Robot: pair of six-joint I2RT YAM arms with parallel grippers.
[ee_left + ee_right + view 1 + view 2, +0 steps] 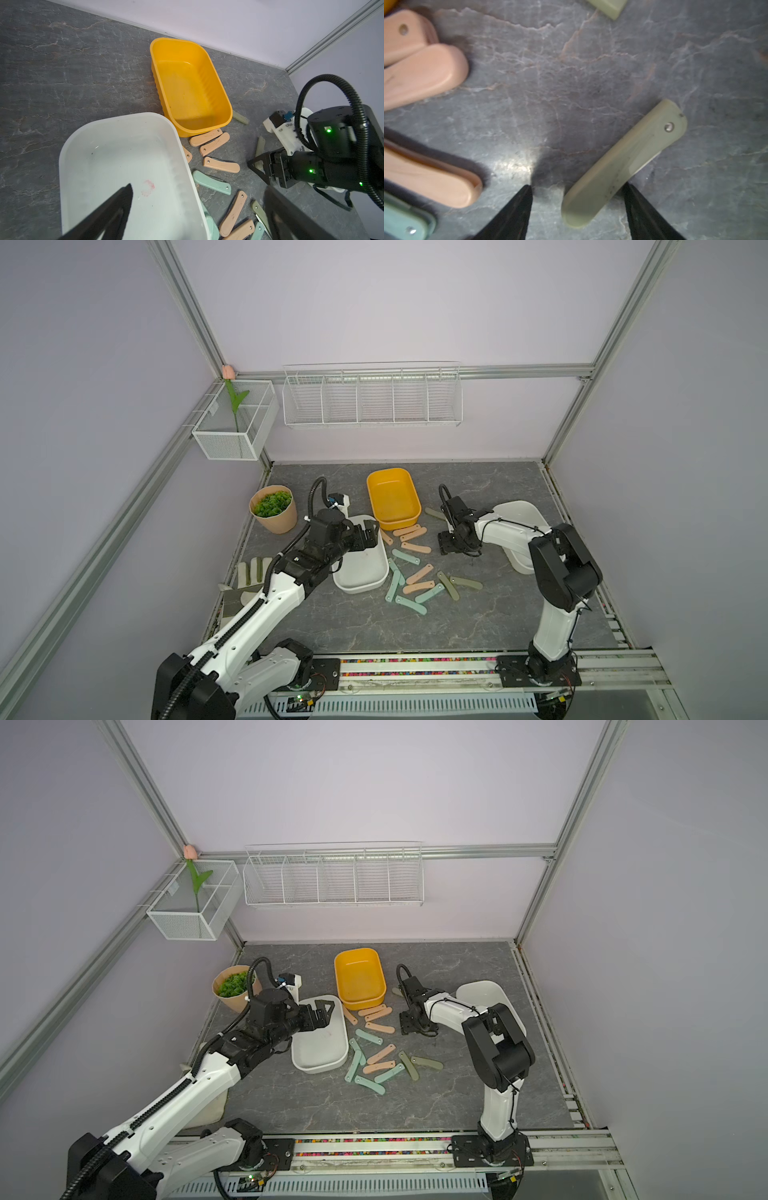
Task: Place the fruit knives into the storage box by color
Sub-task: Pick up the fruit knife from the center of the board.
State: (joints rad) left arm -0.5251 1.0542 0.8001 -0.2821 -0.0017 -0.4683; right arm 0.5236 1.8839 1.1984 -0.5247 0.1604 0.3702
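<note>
Right wrist view shows the fingers (517, 212) of the right gripper (577, 185) open astride one end of an olive fruit knife (629, 158) flat on the bench (550, 83), gripping nothing (probably light, stiff, slippery: pinch its long edges).

Six peach knives (415, 547), five teal (405, 556), four olive (465, 583), three boxes (390, 497).

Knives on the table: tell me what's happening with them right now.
The right gripper is down at the table, jaws open either side of an olive knife that lies flat, not yet gripped. The left gripper hangs open and empty over the white tub. That tub and the yellow tub hold nothing; peach, teal and olive knives lie loose beside them.
</note>
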